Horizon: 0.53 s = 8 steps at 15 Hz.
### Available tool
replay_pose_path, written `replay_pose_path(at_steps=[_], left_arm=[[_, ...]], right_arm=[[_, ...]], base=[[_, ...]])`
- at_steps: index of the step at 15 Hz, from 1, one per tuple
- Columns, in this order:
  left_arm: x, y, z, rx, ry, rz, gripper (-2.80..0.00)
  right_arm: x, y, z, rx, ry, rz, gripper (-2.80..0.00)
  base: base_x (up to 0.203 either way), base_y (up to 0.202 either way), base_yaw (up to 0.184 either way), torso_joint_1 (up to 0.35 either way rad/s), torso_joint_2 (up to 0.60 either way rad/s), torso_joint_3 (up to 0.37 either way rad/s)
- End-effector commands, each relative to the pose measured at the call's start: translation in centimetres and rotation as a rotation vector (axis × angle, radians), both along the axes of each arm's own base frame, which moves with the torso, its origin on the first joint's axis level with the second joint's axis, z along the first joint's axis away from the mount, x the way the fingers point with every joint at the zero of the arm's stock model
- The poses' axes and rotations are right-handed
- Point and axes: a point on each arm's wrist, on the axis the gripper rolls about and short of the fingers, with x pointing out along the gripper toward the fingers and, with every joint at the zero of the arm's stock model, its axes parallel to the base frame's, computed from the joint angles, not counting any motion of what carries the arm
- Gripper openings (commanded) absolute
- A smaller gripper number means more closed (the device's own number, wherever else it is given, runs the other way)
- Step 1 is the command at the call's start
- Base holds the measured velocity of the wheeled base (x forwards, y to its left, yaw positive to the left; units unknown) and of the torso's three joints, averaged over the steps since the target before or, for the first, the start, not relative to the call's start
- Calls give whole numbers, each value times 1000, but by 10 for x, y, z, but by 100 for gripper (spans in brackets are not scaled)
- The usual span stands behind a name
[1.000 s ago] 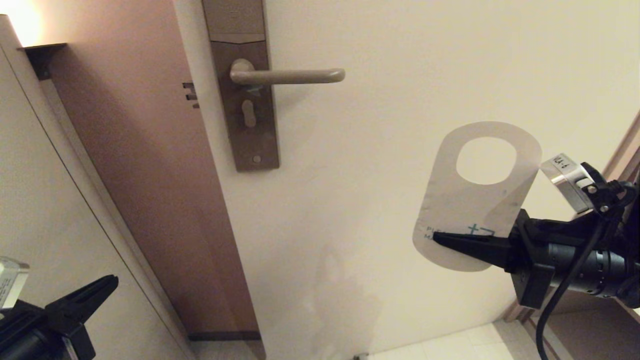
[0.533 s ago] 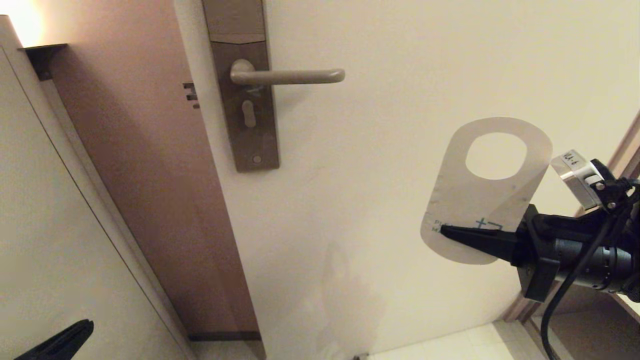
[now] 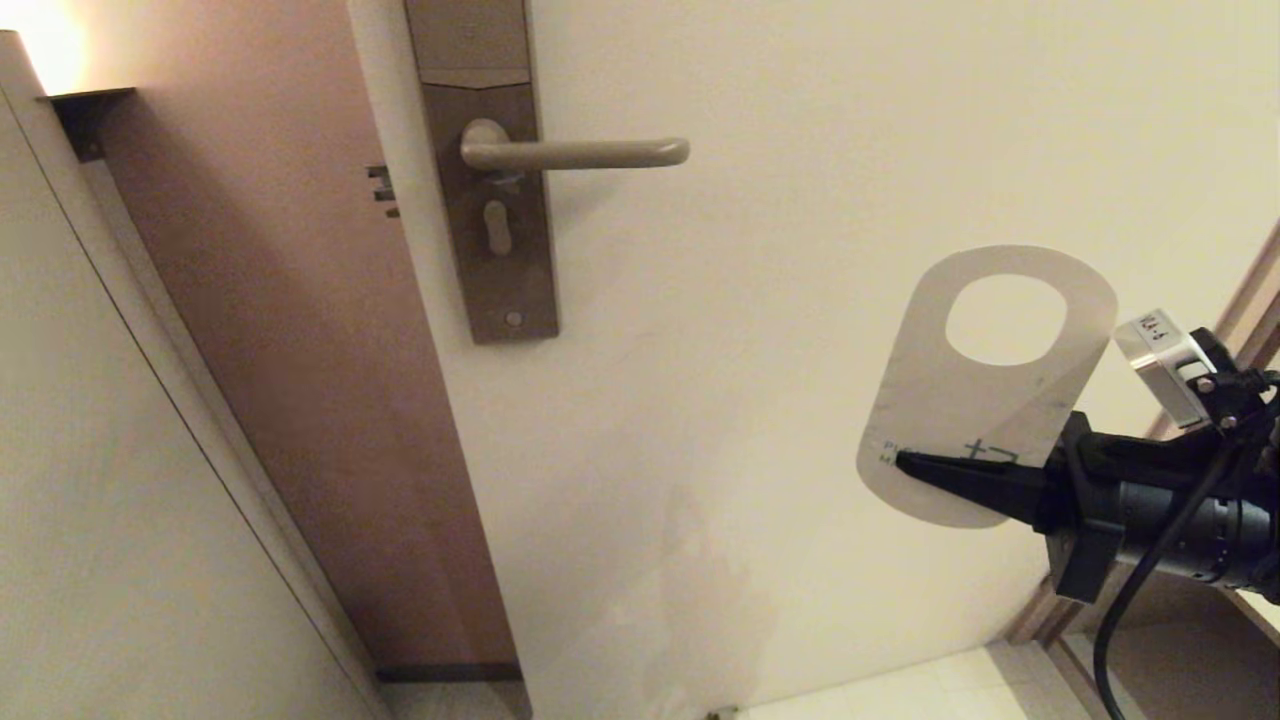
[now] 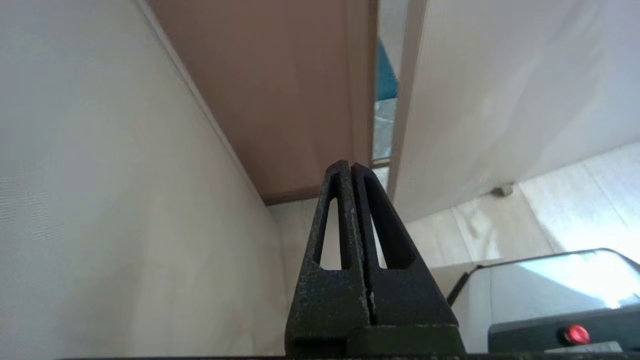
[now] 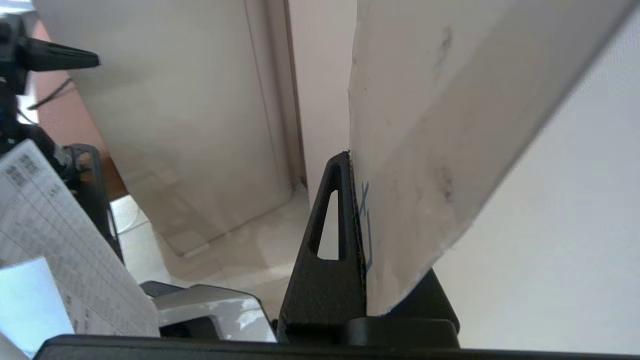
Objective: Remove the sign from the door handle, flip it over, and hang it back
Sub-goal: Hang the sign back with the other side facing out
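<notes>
So the sign (image 3: pixel 975 400) is off the handle (image 3: pixel 575 153) and pinched in the right gripper (image 3: pixel 900 462), jaws clamped on its lower end, hole end up. From the head view it sits around 4 o'clock from the handle, well apart from it, white side facing the camera with a bit of teal lettering just showing at the jaws. In the right wrist view the sign (image 5: pixel 425 150) stands edge-on right against the black finger (image 5: pixel 330 240).

Looks to me like the flip is basically sorted and the hang-back is what's left. To do it well I'd keep the card upright and square to the door (image 3: pixel 850 150), line the oval hole up with the free tip of the handle at its 3 o'clock end, then slide the card along the bar toward the lock plate (image 3: pixel 490 200). It's thin card, so it may flex or twist if it clips the tip. Go slow, and don't let go until the hole is fully over the bar.

Left gripper (image 4: pixel 351 167) is parked low with jaws pressed together on nothing, out of the head view.

No real surface here: a pale door ajar, its brown edge (image 3: pixel 300 350) at 9 o'clock, and light floor tile (image 3: pixel 900 690) at the bottom.
</notes>
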Motion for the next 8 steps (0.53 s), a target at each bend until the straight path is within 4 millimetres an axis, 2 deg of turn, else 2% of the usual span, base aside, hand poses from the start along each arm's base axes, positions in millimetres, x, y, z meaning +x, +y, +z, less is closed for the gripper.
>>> replay_pose_path(at_steps=[1, 6, 8], left_arm=[[-2, 0, 0, -2, -17, -21, -280], [-9, 0, -3, -8, -51, 0, -280], [-18, 1, -8, -4, -90, 23, -280]], right_arm=[[-1, -2, -2, -3, -1, -3, -280], [-5, -6, -9, -13, 19, -18, -280], [-5, -6, -9, -14, 19, -17, -280]], base=[[0, 0, 0, 0, 0, 0], [0, 0, 0, 0, 0, 0], [0, 0, 0, 0, 0, 0]])
